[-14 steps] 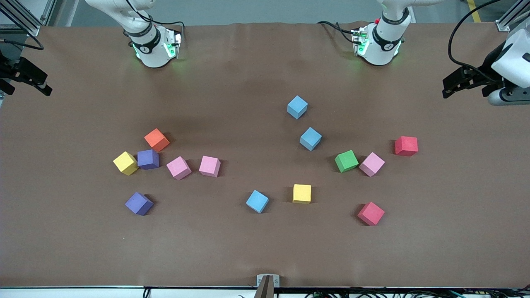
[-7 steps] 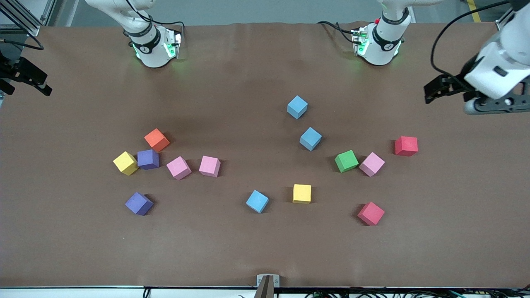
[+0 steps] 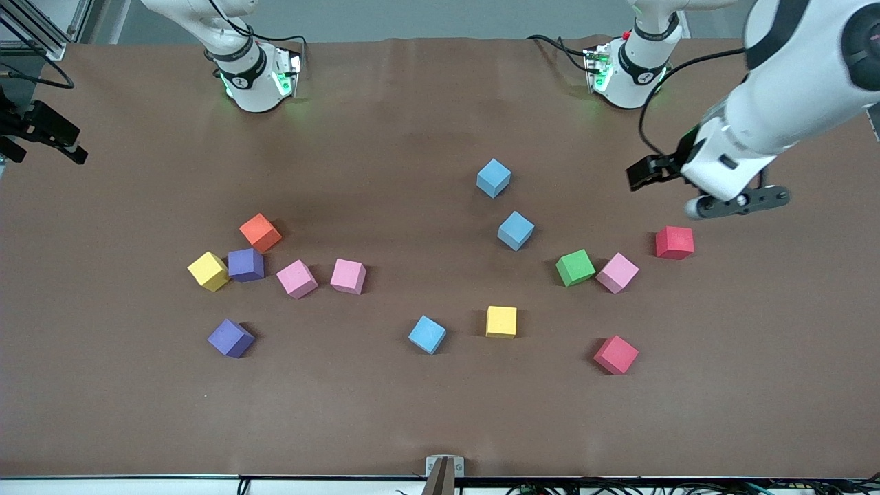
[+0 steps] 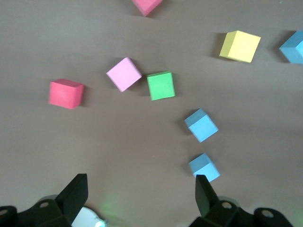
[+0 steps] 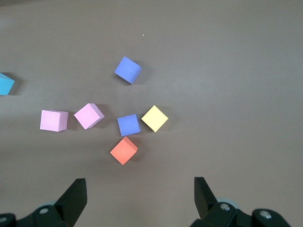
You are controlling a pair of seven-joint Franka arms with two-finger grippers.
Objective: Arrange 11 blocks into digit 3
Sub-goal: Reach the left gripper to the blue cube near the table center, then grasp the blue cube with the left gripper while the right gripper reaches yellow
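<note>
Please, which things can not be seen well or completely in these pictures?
- Right gripper: in the front view it sits at the picture's edge, partly cut off.
- Pink-red foam cube: the left wrist view's edge cuts it.
- Light blue foam cube: cut by the right wrist view's edge.
- Left gripper: in the front view its fingertips look dark and merged; the left wrist view shows them apart.

the blocks (image 3: 501, 321) are showing yellow, light blue, purple, pink, green, orange and red, all plain with no pattern. the table (image 3: 412, 412) is showing flat brown. the arms (image 3: 777, 103) are showing white with black fittings.
</note>
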